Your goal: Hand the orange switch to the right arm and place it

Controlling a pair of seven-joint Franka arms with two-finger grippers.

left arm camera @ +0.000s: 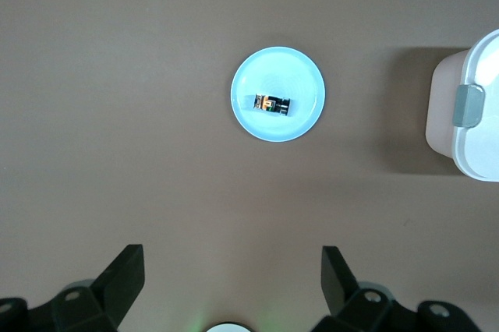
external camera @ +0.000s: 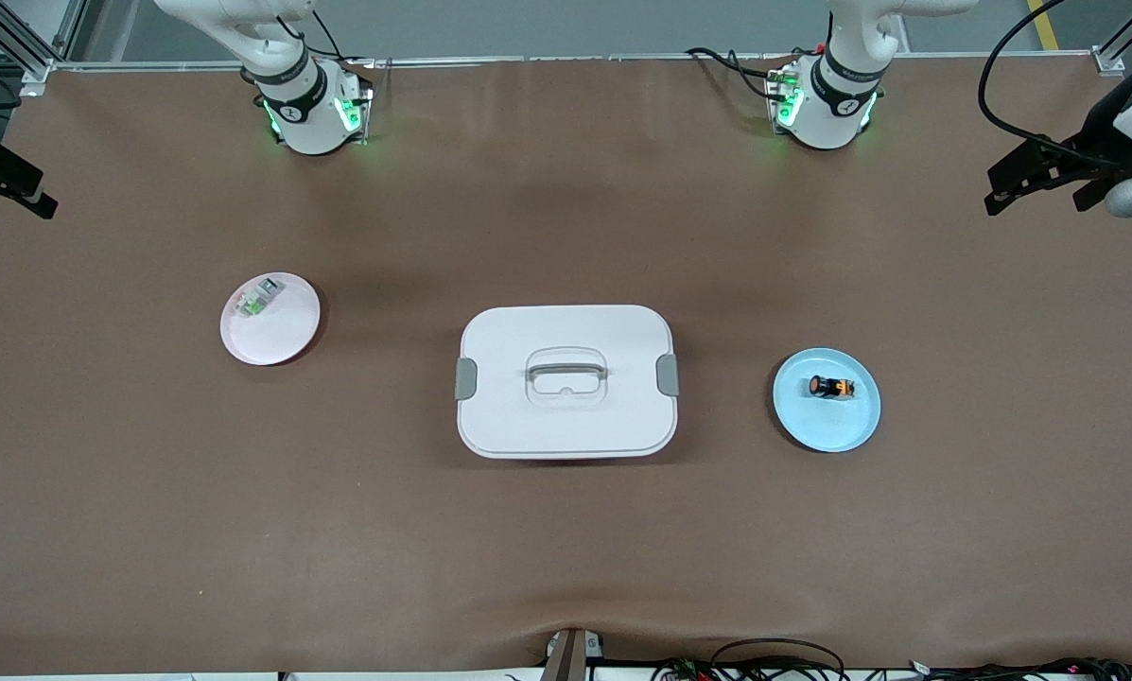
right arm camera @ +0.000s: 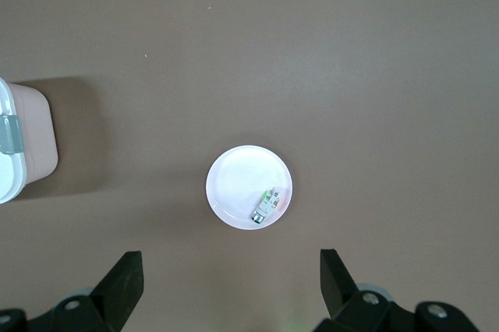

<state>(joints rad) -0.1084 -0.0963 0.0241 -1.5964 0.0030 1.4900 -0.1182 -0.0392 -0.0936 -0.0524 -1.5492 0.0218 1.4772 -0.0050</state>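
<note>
Orange switch [external camera: 831, 387] mid-plate [external camera: 853, 430] — brown table [external camera: 566, 549] around (both hands wide).

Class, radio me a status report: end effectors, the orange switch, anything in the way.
Left end effector open, high over blue plate. Right end effector open over pink plate. Switch on blue plate, untouched. White box sits between plates.

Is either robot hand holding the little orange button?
No. The orange switch lies on the blue plate, and both grippers' jaws are open and empty.

Open tabletop around the blue plate [external camera: 849, 430]; white lidded box [external camera: 566, 416] well apart.
</note>
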